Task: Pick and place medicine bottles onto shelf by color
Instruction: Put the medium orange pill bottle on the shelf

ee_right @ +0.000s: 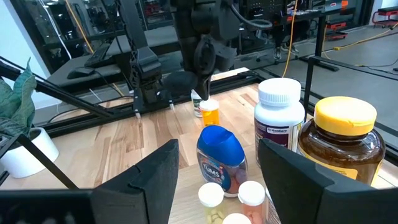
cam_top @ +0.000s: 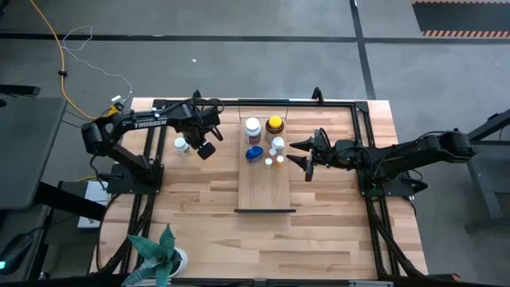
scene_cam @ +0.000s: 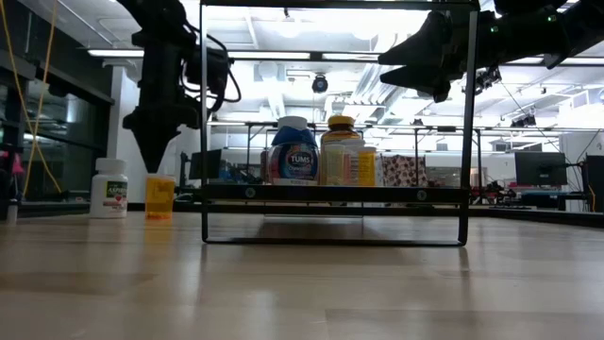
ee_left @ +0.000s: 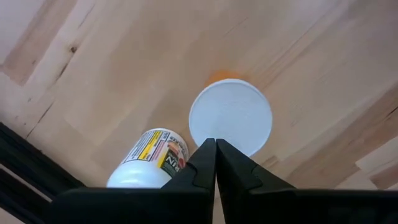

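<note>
The shelf (cam_top: 265, 187) lies mid-table and carries a white bottle (cam_top: 253, 127), an amber yellow-capped one (cam_top: 275, 125), a blue-capped one (cam_top: 254, 153) and three small white-capped ones (cam_top: 277, 145). Left of the shelf, a white bottle (scene_cam: 110, 187) and a small orange bottle with a white cap (scene_cam: 159, 196) stand upright on the table. My left gripper (ee_left: 216, 146) is shut and points down right over the orange bottle's cap (ee_left: 230, 115). My right gripper (cam_top: 296, 154) is open and empty, level, at the shelf's right edge, facing the bottles. My left gripper's shut fingertips (scene_cam: 156, 168) point down from above, right over the orange bottle's white cap (ee_left: 231, 118). I cannot tell whether they touch it. The bottle stands upright on the table.
A black frame (scene_cam: 203, 142) stands around the shelf area. A potted plant (cam_top: 163, 255) stands at the table's near left corner. The shelf's near end with its dark strip (cam_top: 265, 210) is bare. Open wood lies near the front edge.
</note>
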Available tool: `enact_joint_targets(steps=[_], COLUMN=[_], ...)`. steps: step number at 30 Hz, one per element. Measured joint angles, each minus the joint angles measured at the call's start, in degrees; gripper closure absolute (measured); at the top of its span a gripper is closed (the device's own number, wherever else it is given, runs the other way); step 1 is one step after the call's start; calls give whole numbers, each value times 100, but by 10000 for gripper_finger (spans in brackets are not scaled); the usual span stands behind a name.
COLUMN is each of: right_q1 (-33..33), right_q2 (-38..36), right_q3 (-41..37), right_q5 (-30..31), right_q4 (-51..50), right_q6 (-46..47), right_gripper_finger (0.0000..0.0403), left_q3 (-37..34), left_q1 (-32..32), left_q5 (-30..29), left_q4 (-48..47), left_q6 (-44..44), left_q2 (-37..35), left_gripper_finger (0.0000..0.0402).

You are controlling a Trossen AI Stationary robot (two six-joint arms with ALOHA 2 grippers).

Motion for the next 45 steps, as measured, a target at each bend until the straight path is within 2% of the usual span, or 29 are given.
enact_joint_targets(steps=[9,28,35,45], right_q1=[-2,0,-2,-2], right_q2=[2,0,0,0], right_q3=[0,0,0,0], right_q5=[0,0,-2,0], right_q4=[-2,2,1,0], right_q6=[0,0,0,4], right_gripper_finger=[192,192,192,192], left_q3=[27,257,259,270], left_q1=[-4,0,0,39], left_q5=[-79,-234,-135,-121], left_q4=[25,263,969,872], left_q6=[4,60,157,157], left_q2=[388,170,191,370], left_gripper_finger=[401,401,401,401])
